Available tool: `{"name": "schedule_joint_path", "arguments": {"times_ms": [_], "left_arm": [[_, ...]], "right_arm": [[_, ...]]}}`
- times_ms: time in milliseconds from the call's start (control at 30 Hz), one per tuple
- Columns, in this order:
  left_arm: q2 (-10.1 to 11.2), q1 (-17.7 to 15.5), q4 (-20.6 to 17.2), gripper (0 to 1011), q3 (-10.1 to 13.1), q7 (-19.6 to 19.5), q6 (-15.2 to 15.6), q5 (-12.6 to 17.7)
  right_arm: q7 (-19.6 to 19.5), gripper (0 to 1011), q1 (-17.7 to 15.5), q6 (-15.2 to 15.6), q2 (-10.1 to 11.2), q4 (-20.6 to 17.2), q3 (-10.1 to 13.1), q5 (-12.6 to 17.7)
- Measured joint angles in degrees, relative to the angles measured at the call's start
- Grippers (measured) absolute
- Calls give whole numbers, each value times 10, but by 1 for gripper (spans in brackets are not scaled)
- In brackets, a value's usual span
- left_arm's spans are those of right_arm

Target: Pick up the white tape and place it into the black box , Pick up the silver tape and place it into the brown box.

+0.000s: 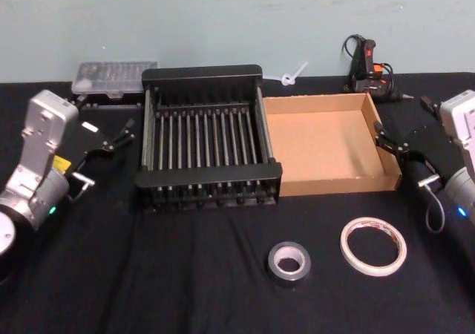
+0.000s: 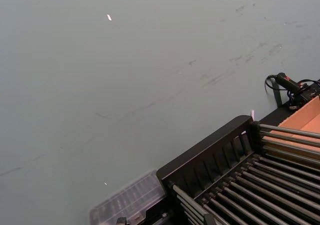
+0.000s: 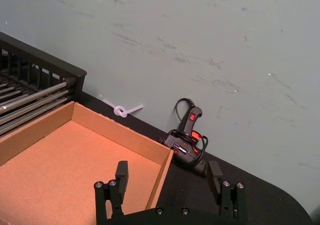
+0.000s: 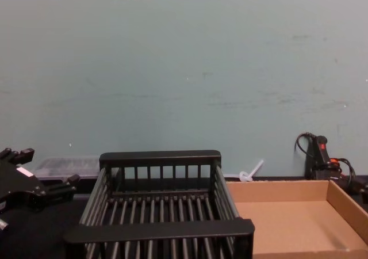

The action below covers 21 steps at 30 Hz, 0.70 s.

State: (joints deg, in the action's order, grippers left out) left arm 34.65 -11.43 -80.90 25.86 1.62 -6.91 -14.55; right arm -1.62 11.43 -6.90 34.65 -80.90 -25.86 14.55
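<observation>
- While both arms rest at the sides, the black box [image 1: 208, 137] sits mid-surface [image 1: 185, 282] on black cloth before a pale green wall [image 4: 184, 69].
- Brown box [image 1: 326, 145] touches its right side.
- Silver tape [image 1: 289, 263] and white tape [image 1: 373, 246] lie nearer the robot.
- Left gripper [image 1: 111, 139] and right gripper [image 3: 167, 177]: fingers apart, empty.

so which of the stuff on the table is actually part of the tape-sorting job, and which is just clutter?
Part of the job:
white tape
silver tape
black box
brown box

Just lying about:
clear plastic case behind the black box
glue gun with its cord, behind the brown box
white zip tie by the wall
</observation>
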Motion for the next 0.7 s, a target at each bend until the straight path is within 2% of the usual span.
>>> {"name": "schedule_joint_path", "arguments": {"times_ms": [300,433,700], "left_arm": [[0,0,0,1001,0,0,0,0],[0,0,0,1001,0,0,0,0],[0,0,0,1001,0,0,0,0]], "right_arm": [[1,1002,0,0,0,0,0,0],[10,1002,-1,10,-2,-4,10,5],[32,1002,-33,31,12,-54,42,31]]}}
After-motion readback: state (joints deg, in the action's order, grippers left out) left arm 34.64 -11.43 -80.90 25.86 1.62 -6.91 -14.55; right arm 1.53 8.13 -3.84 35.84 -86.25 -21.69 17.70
